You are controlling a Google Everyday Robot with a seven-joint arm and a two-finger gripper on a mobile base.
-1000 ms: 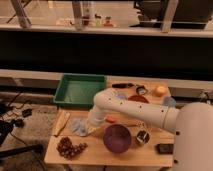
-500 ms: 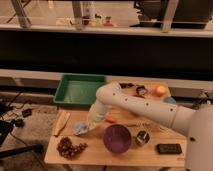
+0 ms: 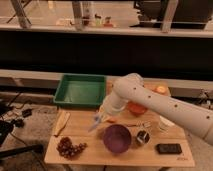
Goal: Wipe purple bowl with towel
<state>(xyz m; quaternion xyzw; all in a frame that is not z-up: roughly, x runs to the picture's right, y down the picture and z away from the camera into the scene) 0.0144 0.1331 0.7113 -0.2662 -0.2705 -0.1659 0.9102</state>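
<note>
Wooden bench (image 3: 92, 152), near edge first. By near left corner: bunch of dark red grapes (image 3: 70, 147). Middle of near edge: round dark purple matte bowl (image 3: 117, 138), upright. Just right of it: small metal cup (image 3: 142, 137). Toward near right corner: flat black rectangular device (image 3: 169, 148). Along left edge: pale tan wooden piece (image 3: 61, 122), lying at an angle. About bench centre, just behind and left of the purple bowl: hand (image 3: 102, 119) of white robot arm (image 3: 150, 102), pointing down, fingers together, clamped on soft pale blue-grey towel (image 3: 96, 124). Towel bunched at the hand's tip, near the bowl's rim but apart from it. Behind the arm: round orange bowl (image 3: 136, 108), partly hidden. At far left corner: green rectangular plastic tray (image 3: 80, 90). By far right corner: small round orange fruit (image 3: 160, 89).
</note>
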